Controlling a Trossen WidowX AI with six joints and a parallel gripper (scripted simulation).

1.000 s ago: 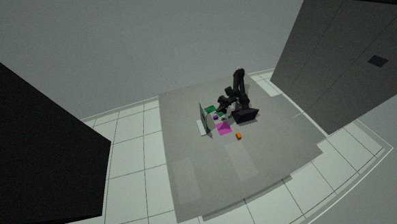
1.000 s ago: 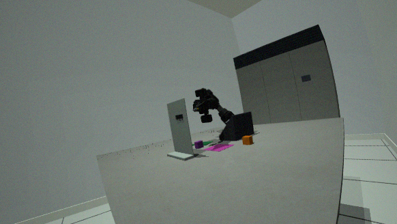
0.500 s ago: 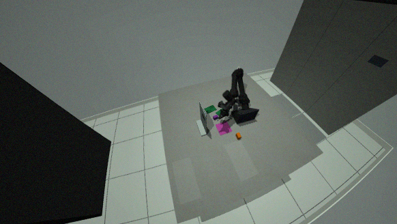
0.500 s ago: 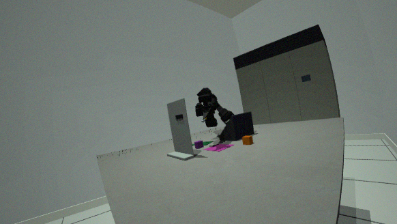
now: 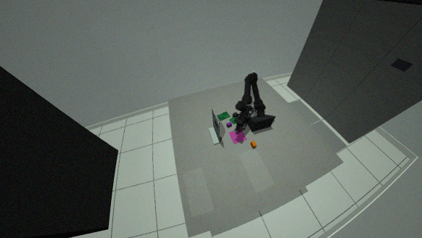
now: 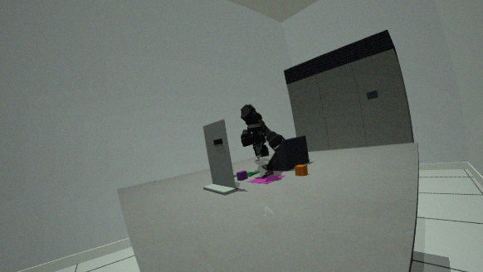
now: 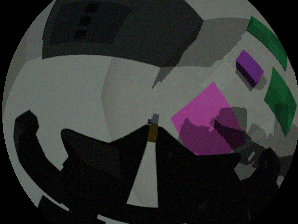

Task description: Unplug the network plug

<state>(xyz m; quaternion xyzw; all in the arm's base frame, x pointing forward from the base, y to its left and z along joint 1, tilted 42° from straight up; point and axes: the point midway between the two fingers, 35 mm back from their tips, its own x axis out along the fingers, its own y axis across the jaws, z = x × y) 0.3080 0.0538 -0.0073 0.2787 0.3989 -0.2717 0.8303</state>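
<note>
The plug (image 7: 153, 133), brownish-yellow with a grey end, is between my fingertips in the wrist view, clear of the panel. My gripper (image 5: 238, 130) (image 6: 258, 158) (image 7: 153, 129) is shut on it and points down above the table, beside the magenta square. The upright panel (image 5: 214, 117) (image 6: 221, 162) (image 7: 172, 37) stands on a pale base to one side; its dark socket block with several black openings shows at the top of the wrist view. The magenta square (image 5: 234, 138) (image 6: 265, 180) (image 7: 200, 115) lies flat on the table with my shadow across it. The tab is too small to make out.
A purple block (image 5: 229, 124) (image 6: 241, 176) (image 7: 251, 66) lies between the panel and the arm, near two green patches (image 5: 224, 116) (image 7: 281, 100). An orange block (image 5: 253, 144) (image 6: 301, 170) lies beyond the magenta square. A dark slanted box (image 5: 262, 122) (image 6: 292, 153) stands beside the arm.
</note>
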